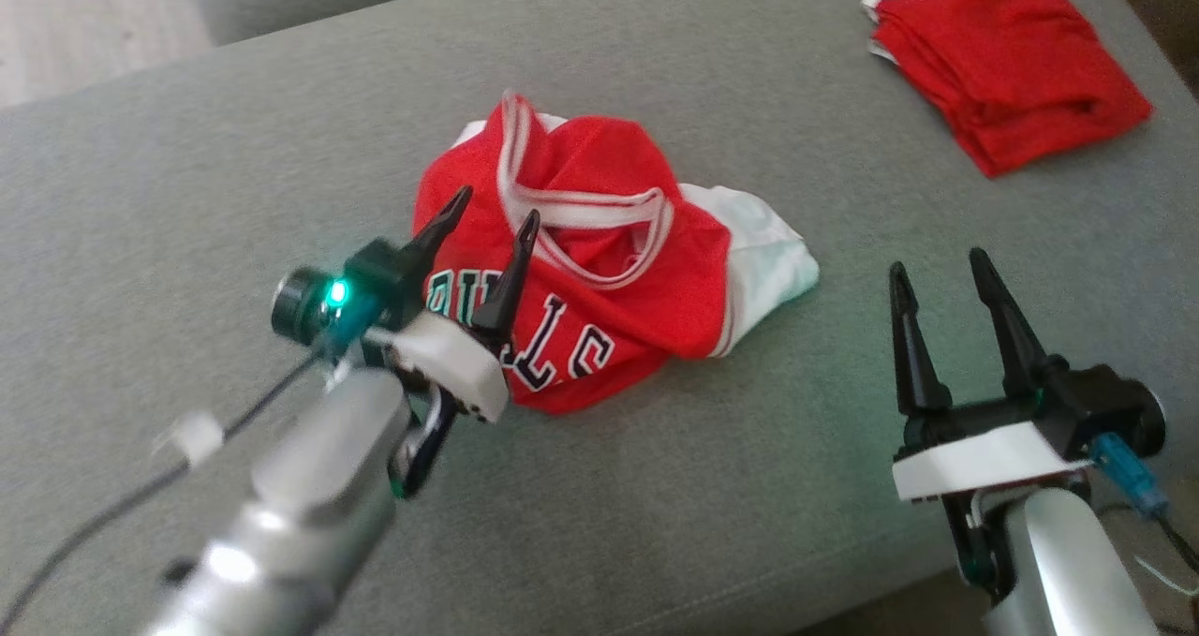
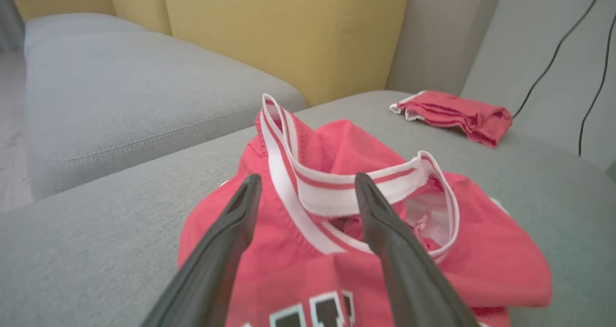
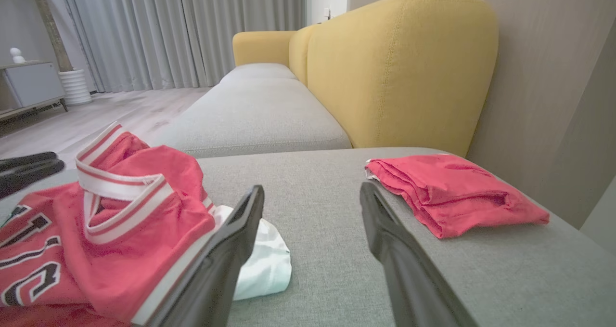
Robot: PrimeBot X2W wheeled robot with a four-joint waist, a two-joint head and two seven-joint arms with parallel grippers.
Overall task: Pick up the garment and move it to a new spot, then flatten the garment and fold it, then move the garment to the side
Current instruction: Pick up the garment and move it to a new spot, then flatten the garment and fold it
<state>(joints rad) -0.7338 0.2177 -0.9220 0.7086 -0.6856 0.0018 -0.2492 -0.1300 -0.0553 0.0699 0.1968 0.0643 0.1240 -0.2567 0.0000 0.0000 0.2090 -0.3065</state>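
Claws sit nearest: the left claw point(image 1: 499, 201) hangs released, fingers spread over the near left edge of the crumpled red jersey point(image 1: 609, 271), gripping nothing. The right claw point(image 1: 937, 259) is also released, to the jersey's right and apart from it. The jersey lies mid grey sofa cushion point(image 1: 656, 486). Farther right rests a folded red garment point(image 1: 1007, 60).
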